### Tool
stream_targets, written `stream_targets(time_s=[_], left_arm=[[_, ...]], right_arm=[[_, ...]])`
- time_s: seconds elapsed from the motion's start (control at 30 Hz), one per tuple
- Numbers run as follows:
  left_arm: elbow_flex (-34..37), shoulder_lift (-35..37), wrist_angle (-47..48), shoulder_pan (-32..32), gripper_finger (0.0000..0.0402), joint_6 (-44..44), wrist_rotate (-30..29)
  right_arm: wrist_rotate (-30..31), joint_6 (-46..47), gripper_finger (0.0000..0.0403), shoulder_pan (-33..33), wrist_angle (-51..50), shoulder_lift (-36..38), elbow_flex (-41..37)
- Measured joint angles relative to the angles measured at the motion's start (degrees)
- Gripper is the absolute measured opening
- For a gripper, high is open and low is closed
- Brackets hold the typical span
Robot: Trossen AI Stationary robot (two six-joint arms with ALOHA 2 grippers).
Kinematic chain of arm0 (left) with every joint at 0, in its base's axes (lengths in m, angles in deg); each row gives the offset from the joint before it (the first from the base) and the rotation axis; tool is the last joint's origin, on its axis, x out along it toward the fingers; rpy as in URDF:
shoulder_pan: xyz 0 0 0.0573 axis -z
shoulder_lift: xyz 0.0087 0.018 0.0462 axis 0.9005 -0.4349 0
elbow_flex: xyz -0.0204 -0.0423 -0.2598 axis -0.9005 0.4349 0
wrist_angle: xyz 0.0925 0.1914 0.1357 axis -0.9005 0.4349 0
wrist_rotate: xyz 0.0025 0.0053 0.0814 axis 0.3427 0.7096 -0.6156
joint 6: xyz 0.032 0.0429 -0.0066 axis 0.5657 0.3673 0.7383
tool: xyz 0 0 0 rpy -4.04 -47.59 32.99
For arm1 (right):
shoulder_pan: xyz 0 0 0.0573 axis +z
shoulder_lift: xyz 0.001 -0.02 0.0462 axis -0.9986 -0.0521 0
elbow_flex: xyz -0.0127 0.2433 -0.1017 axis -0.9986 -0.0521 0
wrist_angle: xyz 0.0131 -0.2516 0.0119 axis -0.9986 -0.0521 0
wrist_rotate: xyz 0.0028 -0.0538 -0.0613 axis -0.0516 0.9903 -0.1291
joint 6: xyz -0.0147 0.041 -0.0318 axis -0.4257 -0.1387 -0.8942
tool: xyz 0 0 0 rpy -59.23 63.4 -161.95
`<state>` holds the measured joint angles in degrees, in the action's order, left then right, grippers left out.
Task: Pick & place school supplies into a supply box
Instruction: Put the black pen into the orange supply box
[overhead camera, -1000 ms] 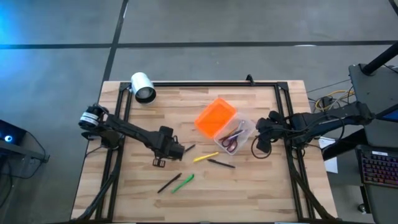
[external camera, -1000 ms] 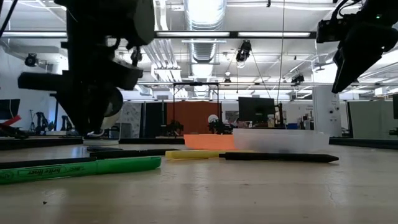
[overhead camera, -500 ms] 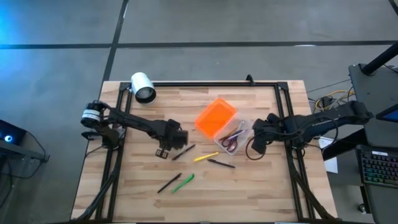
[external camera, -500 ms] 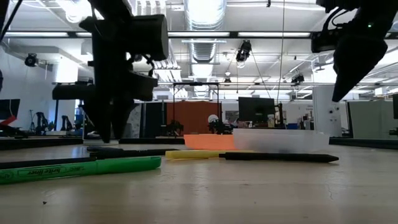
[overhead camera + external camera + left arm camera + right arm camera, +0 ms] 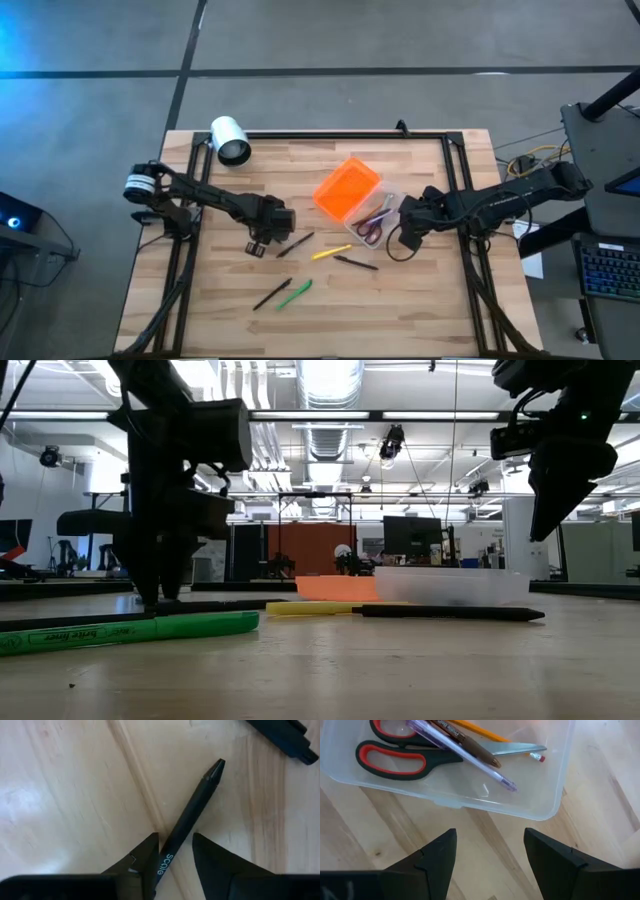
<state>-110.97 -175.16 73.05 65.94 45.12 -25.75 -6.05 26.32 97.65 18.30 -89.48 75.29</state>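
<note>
My left gripper (image 5: 262, 238) (image 5: 174, 836) is open and low at the table. Its fingers stand astride a black pen (image 5: 296, 244) (image 5: 192, 807) that lies flat on the wood. The clear supply box (image 5: 378, 218) (image 5: 470, 795) holds red-handled scissors (image 5: 395, 757), a purple pen, a brown pen and a yellow pencil. Its orange lid (image 5: 347, 188) lies against its far-left side. My right gripper (image 5: 405, 232) (image 5: 489, 832) is open and hovers just off the box's near-right side, touching nothing. My left gripper comes from above, pointing down, with its fingers across the black pen's shaft (image 5: 167, 857), toward the end away from the tip. One finger (image 5: 147, 855) lies against the pen, and a narrow gap shows at the other finger. The pen lies flat on the table.
A yellow pen (image 5: 330, 252) and a black pen (image 5: 355, 262) lie near the table's middle. A green highlighter (image 5: 295, 292) (image 5: 130, 630) and another black pen (image 5: 272, 294) lie nearer the near edge. A white cylinder (image 5: 230, 140) sits at the far-left corner.
My left gripper shifted a little and came down over the black pen. My right gripper drifted toward the table's left, closer to the box. No object has visibly moved.
</note>
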Motion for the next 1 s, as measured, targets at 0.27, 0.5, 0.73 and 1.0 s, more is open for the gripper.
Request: stream_targets(time_s=[0.27,0.5,0.73,1.0], left_arm=[[0.69,-0.15,-2.05,-0.26,0.0014,-3.61,0.72],[0.44,0.0,-11.21,-1.87,0.0013,-22.42,6.35],[-3.29,0.93,-29.53,-3.38,0.0012,-43.43,14.75],[-15.94,-0.3,-42.15,-3.62,0.0011,-58.92,10.69]], right_arm=[[2.14,0.73,0.0223,0.0,2.03,3.35,0.18],[9.9,8.59,0.021,0.0,3.82,8.16,1.56],[14.24,17.88,0.0198,-0.02,4.18,13.23,1.81],[14.58,12.66,0.0191,-0.04,3.31,17.67,1.81]])
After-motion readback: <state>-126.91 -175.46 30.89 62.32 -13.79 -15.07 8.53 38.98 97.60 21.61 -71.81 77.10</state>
